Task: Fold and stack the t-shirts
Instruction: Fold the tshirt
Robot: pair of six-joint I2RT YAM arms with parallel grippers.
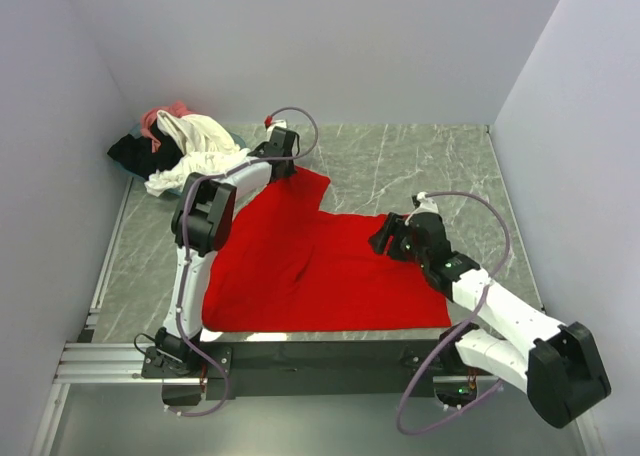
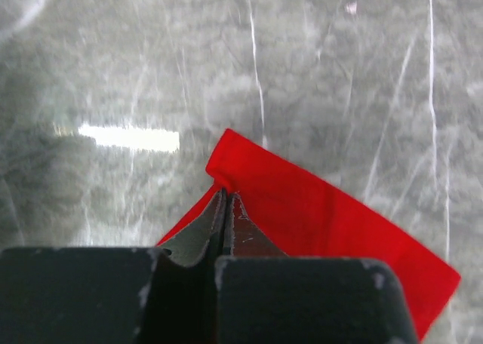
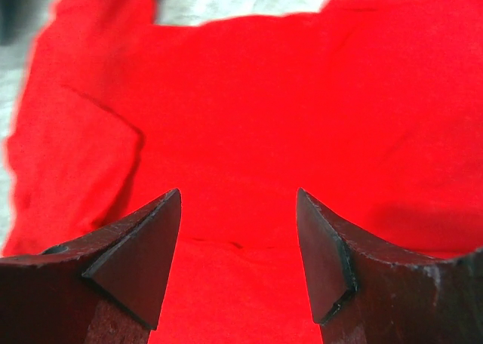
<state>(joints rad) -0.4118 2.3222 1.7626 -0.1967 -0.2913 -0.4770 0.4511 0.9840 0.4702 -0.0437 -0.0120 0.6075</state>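
Observation:
A bright red t-shirt (image 1: 310, 266) lies spread on the grey marbled table (image 1: 420, 166). My left gripper (image 1: 283, 169) is at the shirt's far corner. In the left wrist view the left gripper (image 2: 226, 194) is shut, and its jaws pinch the edge of the red t-shirt (image 2: 317, 208) near that corner. My right gripper (image 1: 385, 238) hovers over the shirt's right part. In the right wrist view the right gripper (image 3: 238, 201) stands open above flat red t-shirt cloth (image 3: 249, 95), with nothing between its fingers. More t-shirts lie in a heap at the back left: cream-white (image 1: 195, 146), black (image 1: 130, 154) and pink (image 1: 160, 116).
Grey walls close in the table on the left, back and right. The metal rail (image 1: 100, 361) with both arm bases runs along the near edge. The heap of shirts fills the back left corner.

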